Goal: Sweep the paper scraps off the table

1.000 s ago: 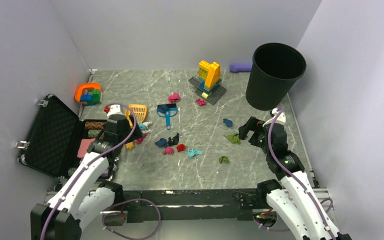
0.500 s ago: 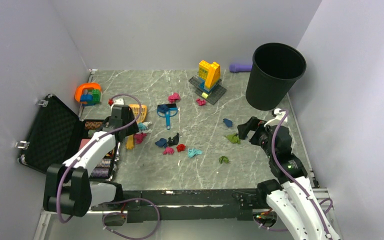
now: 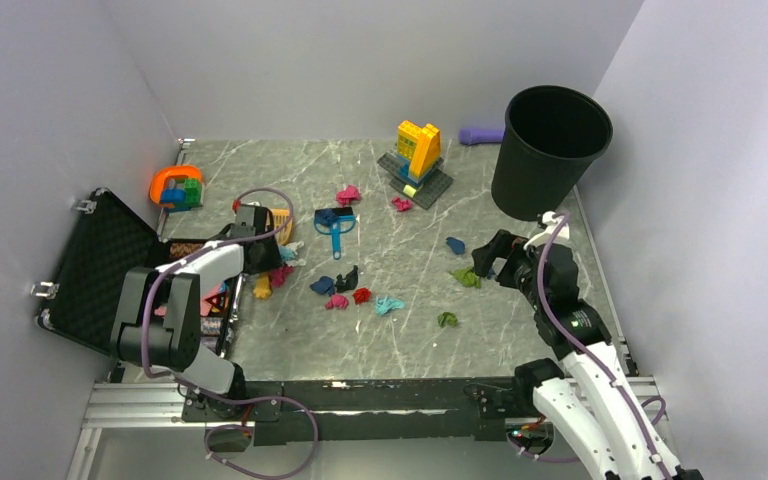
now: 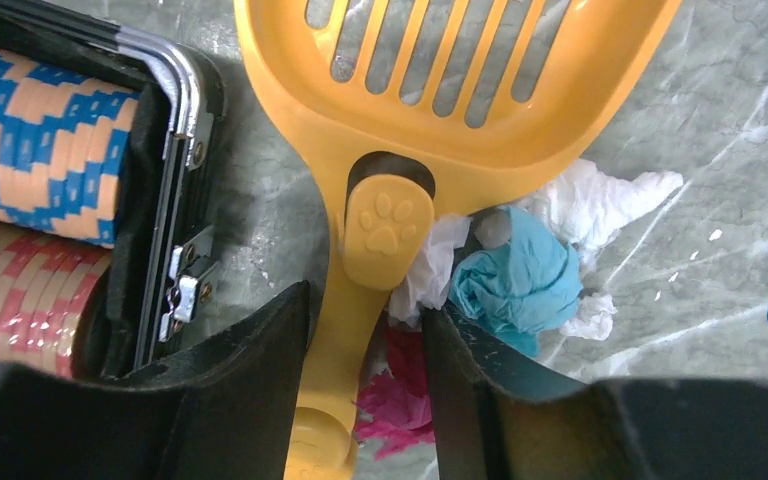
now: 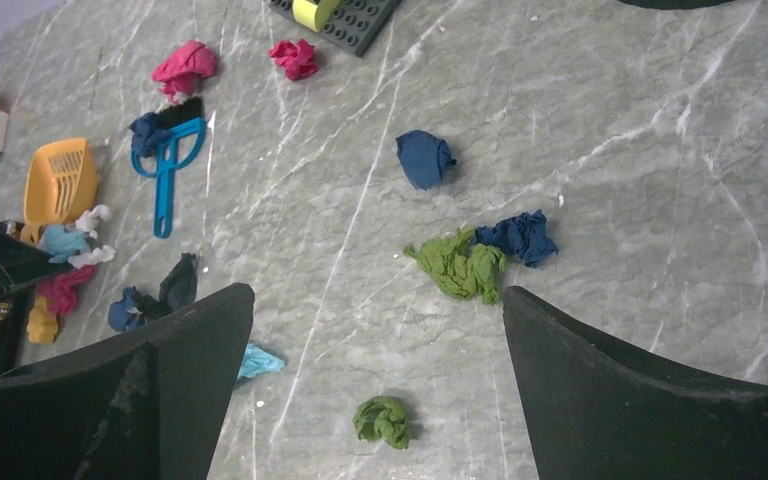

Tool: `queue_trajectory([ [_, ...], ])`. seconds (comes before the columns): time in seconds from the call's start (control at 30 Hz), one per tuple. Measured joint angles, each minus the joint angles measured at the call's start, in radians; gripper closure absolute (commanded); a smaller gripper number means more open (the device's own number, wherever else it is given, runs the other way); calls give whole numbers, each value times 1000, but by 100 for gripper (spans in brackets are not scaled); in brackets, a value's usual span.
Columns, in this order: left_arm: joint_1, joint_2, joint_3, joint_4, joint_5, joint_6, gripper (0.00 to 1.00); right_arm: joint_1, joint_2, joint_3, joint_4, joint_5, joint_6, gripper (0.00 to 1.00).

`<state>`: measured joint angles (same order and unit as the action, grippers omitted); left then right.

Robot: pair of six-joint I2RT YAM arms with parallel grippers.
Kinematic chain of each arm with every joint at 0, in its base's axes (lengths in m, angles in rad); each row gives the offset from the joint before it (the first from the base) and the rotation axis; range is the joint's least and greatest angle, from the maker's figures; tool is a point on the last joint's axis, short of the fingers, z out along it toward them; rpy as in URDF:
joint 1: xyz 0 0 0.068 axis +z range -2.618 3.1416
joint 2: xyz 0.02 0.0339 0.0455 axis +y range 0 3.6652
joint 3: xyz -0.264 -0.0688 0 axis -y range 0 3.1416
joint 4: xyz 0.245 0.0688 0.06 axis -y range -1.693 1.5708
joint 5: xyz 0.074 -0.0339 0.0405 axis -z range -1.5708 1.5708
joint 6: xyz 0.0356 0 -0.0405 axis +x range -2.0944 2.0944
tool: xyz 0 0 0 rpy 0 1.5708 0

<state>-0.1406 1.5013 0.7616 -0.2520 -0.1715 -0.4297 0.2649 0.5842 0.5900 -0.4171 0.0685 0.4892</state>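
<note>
Seen from high behind the arms, taking in the whole worktop (image 3: 400, 330). Left wrist looking down close over the yellow scoop (image 4: 410, 150); right wrist farther off, sharing that scoop.

We see a robotics laboratory cell: plain grey walls (image 3: 360, 60) enclose the table (image 3: 400, 340); cabled left arm (image 3: 155, 315) and right arm (image 3: 600, 390) stand bolted to an aluminium rail (image 3: 130, 398).

a yellow slotted scoop (image 4: 460, 120) lies on the surface (image 4: 720, 150), its paw-print handle between the claw's (image 4: 365, 320) parted black fingers (image 4: 230, 400). teal, white and magenta paper scraps (image 4: 515, 280) crowd the handle's right side; a chip-filled case (image 4: 175, 150) sits on the other side.
</note>
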Motion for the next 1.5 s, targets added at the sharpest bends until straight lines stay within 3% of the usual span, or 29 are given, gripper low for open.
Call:
queue_trajectory([
  [0.1,3,32,18,-3,13,2,54,0,28,10,3,0,0,0],
  [0.23,6,63,58,-1,35,2,69,0,69,12,19,-1,0,1],
  [0.43,-2,37,69,-24,27,-1,71,0,102,16,25,-5,0,1],
  [0.77,-87,-277,71,-98,-71,-7,71,0,117,19,55,-26,2,1],
  [0.97,-163,-292,100,-140,-73,-10,71,0,124,19,64,-34,8,1],
  [1.1,-230,-265,117,-132,-66,-30,70,0,124,19,66,-45,13,1],
  [1.2,-355,-194,156,-113,-66,-60,71,0,124,19,70,-51,20,1],
  [1.4,-547,105,406,-106,-75,-113,68,0,125,19,66,-52,28,1],
  [1.5,-573,182,466,-96,-80,-134,59,0,121,19,66,-52,27,0],
])
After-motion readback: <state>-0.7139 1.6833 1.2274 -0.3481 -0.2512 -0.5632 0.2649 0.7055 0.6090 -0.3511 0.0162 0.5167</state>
